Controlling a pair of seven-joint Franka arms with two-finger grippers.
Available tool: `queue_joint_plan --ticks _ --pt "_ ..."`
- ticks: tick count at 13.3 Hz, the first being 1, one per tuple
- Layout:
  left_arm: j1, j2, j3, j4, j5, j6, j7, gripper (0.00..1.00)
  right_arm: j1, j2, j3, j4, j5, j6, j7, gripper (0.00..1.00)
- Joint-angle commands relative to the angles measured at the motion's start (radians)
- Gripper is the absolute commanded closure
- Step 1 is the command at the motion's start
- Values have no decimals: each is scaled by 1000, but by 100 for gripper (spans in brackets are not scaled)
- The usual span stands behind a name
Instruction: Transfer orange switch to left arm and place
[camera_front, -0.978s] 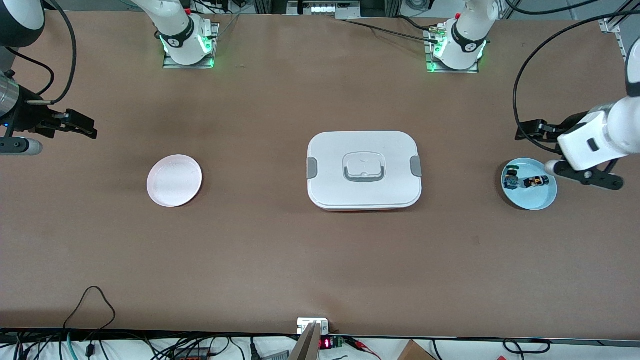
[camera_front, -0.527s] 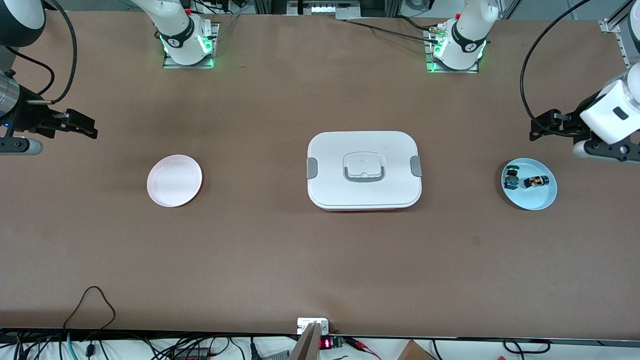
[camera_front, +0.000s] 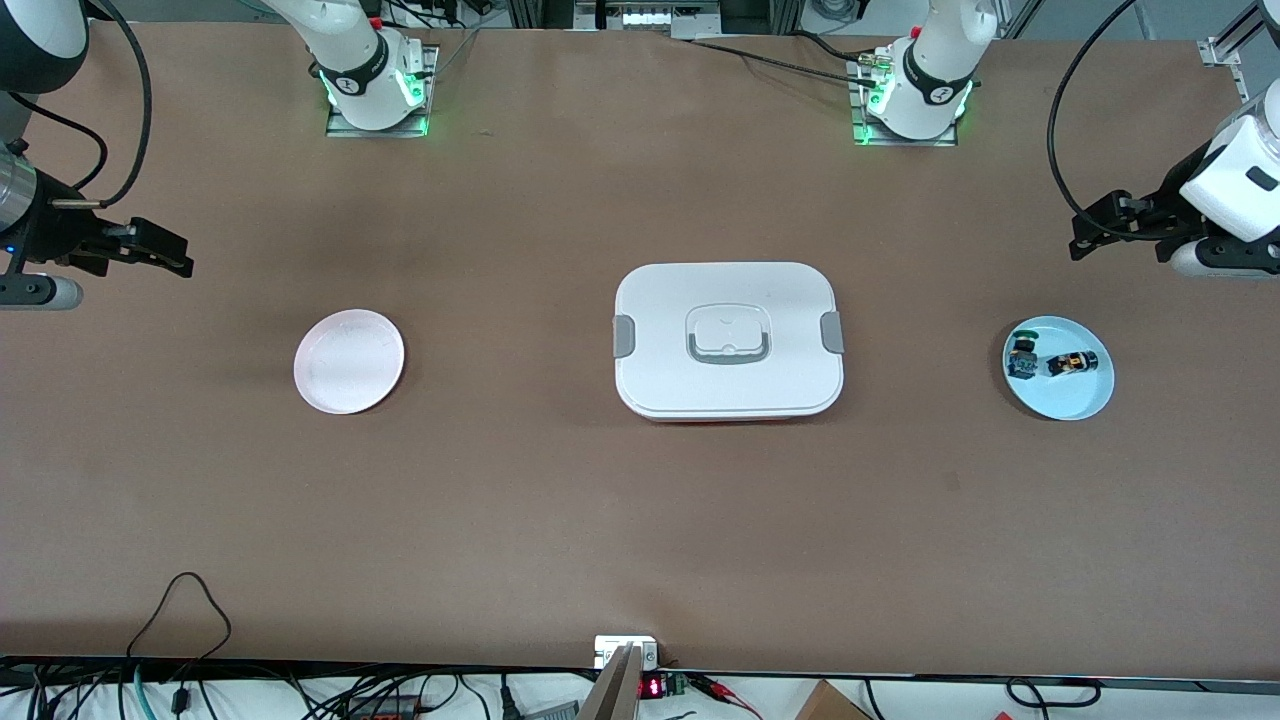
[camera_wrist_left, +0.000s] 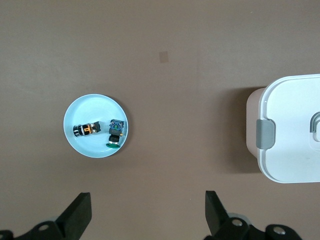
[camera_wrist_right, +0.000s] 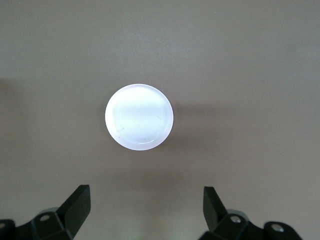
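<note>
Orange switch (camera_front: 1072, 363) lies on its side in blue dish (camera_front: 1085, 400) at left arm's end of table, just beside green-topped component (camera_front: 1022, 358), not touching it. Left gripper (camera_front: 1092, 232) up over bare table near dish, fingers (camera_wrist_left: 78, 214) spread wide, empty. Box (camera_front: 728, 340) mid-table, lid on. Pink plate (camera_front: 349, 361) toward right arm's end. Right gripper (camera_front: 160, 252) waits aloft there, fingers (camera_wrist_right: 77, 202) apart, empty.

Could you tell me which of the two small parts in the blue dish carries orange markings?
The orange switch, lying toward the left arm's end of the blue dish; the green-topped part beside it shows none.
</note>
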Motion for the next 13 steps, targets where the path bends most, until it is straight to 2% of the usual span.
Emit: queue_joint_plan --ticks 1,13 --pt "7 7 9 9 2 0 -8 0 -3 -5 -5 12 5 -18 -11 0" --pt "7 27 5 45 2 -24 -8 0 -3 -7 -3 12 5 -18 -11 0"
